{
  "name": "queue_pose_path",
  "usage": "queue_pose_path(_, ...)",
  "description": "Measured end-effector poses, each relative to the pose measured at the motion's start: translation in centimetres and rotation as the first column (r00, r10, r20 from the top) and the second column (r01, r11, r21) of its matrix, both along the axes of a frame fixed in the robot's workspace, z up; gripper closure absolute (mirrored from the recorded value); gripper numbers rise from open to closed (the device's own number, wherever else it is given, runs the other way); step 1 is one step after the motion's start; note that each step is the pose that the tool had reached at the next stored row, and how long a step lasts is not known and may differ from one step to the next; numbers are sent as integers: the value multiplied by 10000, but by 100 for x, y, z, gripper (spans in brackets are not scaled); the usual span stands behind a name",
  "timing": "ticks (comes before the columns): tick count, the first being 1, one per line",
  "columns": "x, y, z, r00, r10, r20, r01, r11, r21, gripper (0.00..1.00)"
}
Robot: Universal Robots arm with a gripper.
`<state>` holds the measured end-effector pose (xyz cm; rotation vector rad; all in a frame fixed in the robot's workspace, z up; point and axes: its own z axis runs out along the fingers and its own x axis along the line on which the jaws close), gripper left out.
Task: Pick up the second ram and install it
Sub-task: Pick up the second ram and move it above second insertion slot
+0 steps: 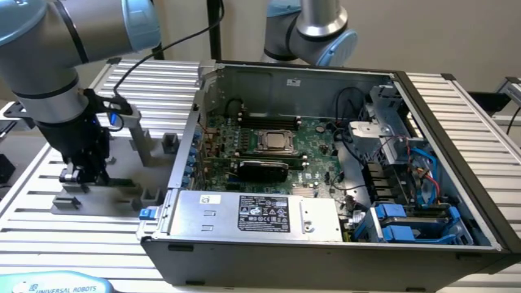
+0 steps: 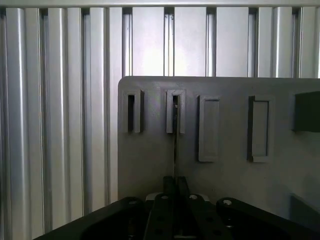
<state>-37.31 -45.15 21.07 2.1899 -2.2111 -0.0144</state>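
**Item:** end effector [image 2: 175, 184], closed down on a thin edge-on strip, apparently the second ram [image 2: 175, 145]. The strip runs straight ahead of it into a slot of the grey holder [image 2: 150, 165] on the ribbed tabletop [image 2: 60, 125].

**Progress:** the grasp looks made, but the stick seems not yet lifted clear. Installation is all outstanding. The open computer case [image 1: 326, 238] and its motherboard [image 1: 313, 146] stand well apart from the end effector, toward the exterior view's right.

**Obscured:** edge-on, the ram's chips and colour are unseen. The target slot is hard to make out.

A robotics lab: a robot arm [image 1: 49, 67] over a slotted aluminium table [image 1: 480, 116] bearing an opened computer case [image 1: 244, 256].
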Motion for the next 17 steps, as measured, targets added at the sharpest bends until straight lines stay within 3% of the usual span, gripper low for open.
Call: queue_pose_path(17, 79, 0, 774, 10000, 4, 1, -4, 10000, 0, 86)
